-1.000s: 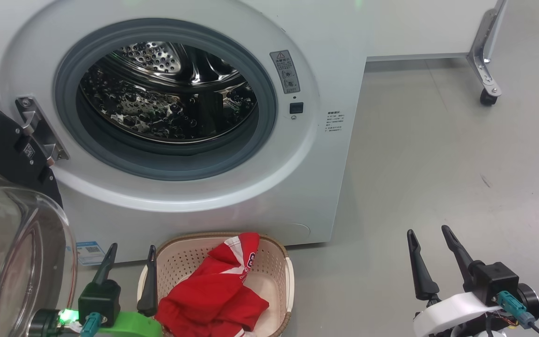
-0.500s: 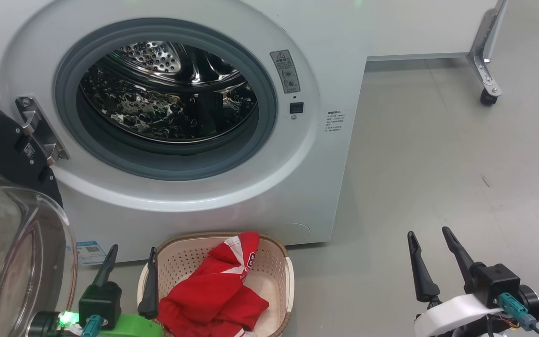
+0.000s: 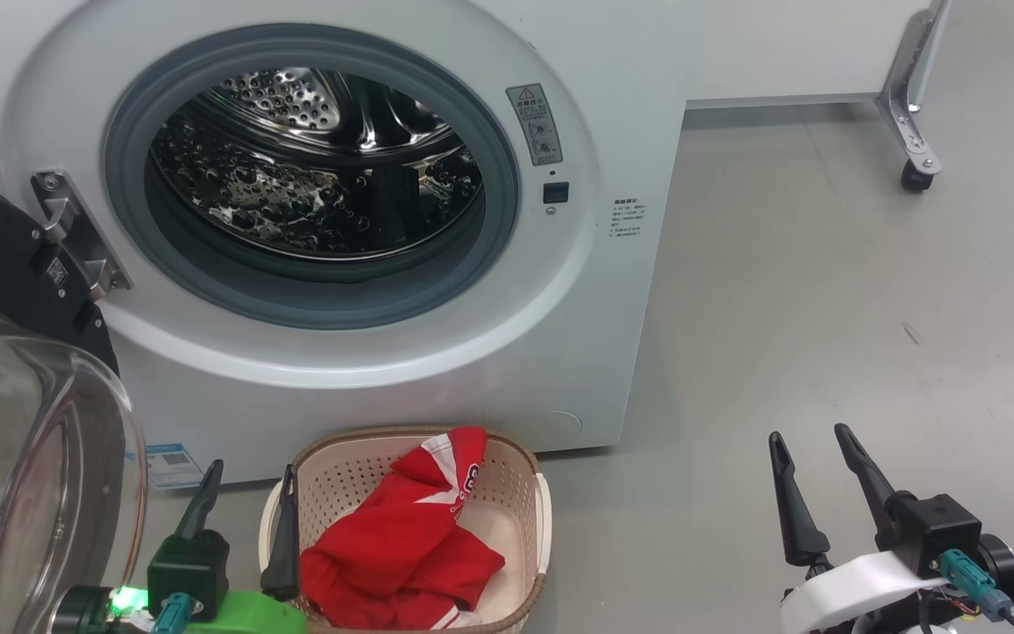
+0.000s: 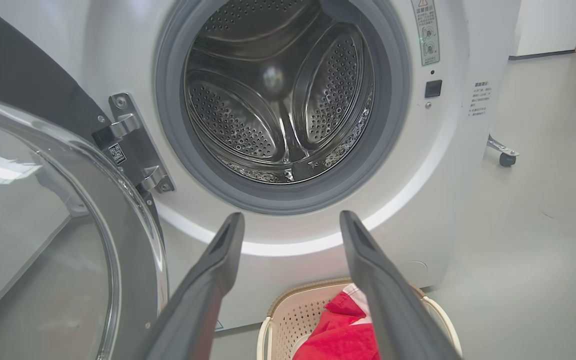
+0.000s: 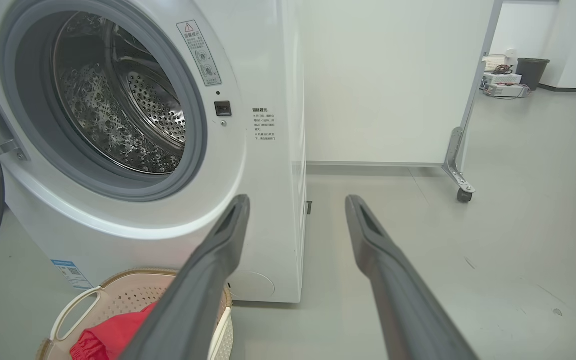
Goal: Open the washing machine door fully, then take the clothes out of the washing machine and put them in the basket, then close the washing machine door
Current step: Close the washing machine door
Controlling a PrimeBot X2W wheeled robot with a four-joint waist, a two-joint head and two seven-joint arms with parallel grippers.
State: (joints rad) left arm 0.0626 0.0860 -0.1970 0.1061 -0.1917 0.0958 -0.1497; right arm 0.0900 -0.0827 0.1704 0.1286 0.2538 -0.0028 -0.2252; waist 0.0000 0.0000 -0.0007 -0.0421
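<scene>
The white washing machine (image 3: 613, 106) stands with its steel drum (image 3: 296, 185) bare of clothes. Its door (image 3: 5, 264) hangs wide open at the left, glass bowl (image 3: 23, 493) bulging toward me. On the floor in front sits the cream basket (image 3: 525, 502) holding the red clothes (image 3: 401, 546). My left gripper (image 3: 247, 475) is open, hovering at the basket's left rim with nothing between its fingers. My right gripper (image 3: 811, 436) is open over bare floor to the right. In the left wrist view the left gripper (image 4: 290, 220) points at the drum (image 4: 278, 95), the basket (image 4: 288, 312) below.
A white panel on a metal leg with a caster (image 3: 912, 176) stands at the back right. Grey floor (image 3: 824, 335) spreads to the right of the machine. A dark bin and boxes (image 5: 513, 75) sit far off in the right wrist view.
The whole head view has shifted slightly, so the camera moved. Both grippers stay open and keep their places beside the basket and over the floor.
</scene>
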